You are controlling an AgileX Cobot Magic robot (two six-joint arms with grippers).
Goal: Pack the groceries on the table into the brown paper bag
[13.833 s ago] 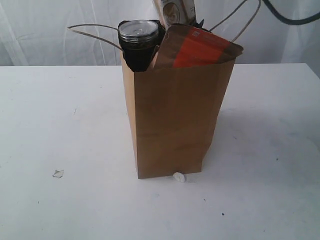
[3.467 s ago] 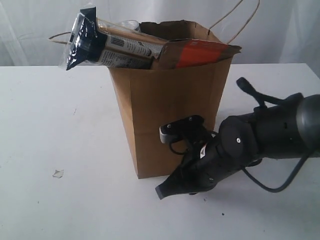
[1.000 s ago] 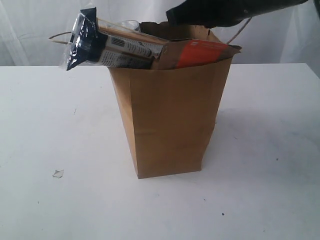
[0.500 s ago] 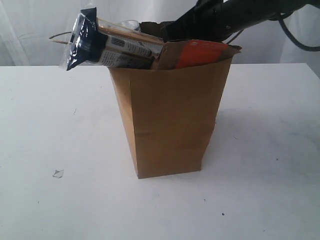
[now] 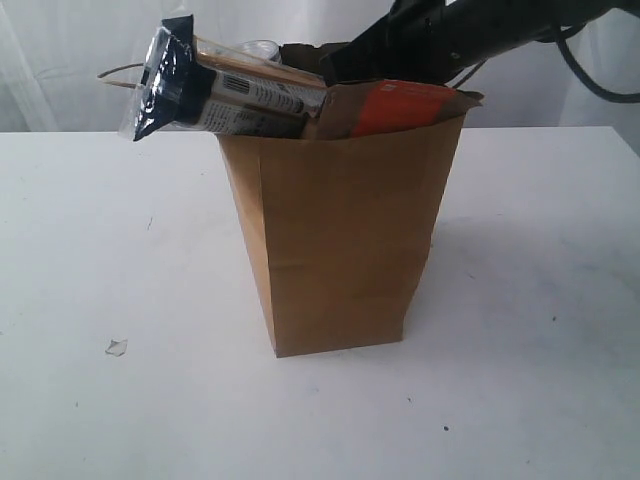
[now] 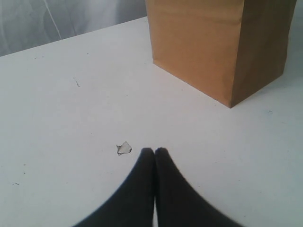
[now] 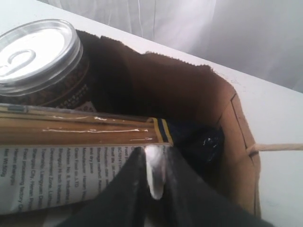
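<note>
Above the brown paper bag (image 5: 340,240), the right tool (image 7: 154,158) has lowered.

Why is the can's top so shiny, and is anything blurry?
Right wrist view: light glares off the can's silver lid, and the near black fingers look blurry. Exterior view: sharp enough; the brown paper bag throws a faint shadow on the table, toward that view's right.

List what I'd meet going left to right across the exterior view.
Clear wrapper scrap → long navy-tan packet → brown paper bag. The pouch with orange label and the right arm overlap the bag's top, so they are left out.
</note>
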